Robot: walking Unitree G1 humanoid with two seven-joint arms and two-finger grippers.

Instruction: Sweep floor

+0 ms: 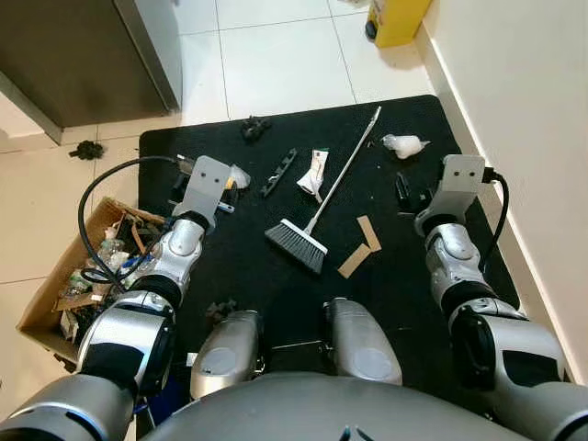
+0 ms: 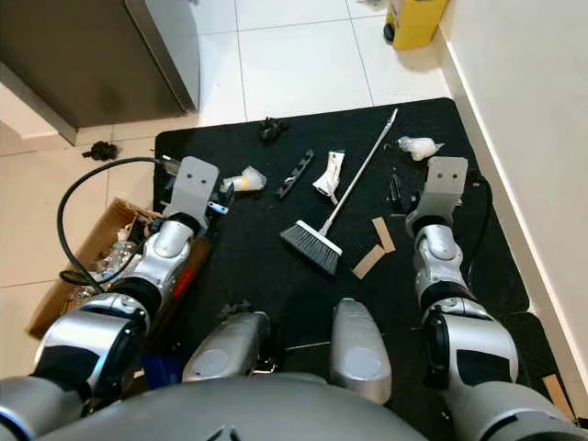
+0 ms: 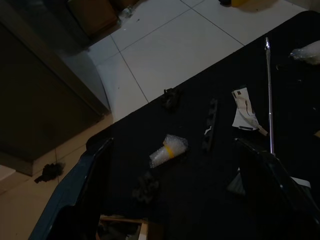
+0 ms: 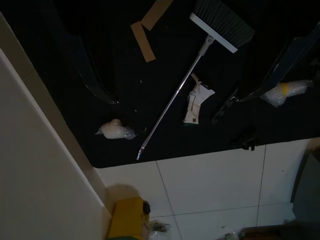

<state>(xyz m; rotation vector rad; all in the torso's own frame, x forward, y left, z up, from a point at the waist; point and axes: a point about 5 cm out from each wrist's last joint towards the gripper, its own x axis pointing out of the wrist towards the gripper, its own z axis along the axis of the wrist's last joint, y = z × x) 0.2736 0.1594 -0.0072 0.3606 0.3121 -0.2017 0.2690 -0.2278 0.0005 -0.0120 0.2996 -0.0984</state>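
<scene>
Broom (image 1: 317,216) lies flat on the black mat (image 1: 404,276), untouched, between the two released, empty grippers — left gripper (image 1: 204,184), right gripper (image 1: 457,179) — so pickup comes next, likely by the metal handle; white tile floor (image 1: 276,60), beige wall beyond right gripper, cardboard strips (image 1: 361,246) by the bristles.
</scene>
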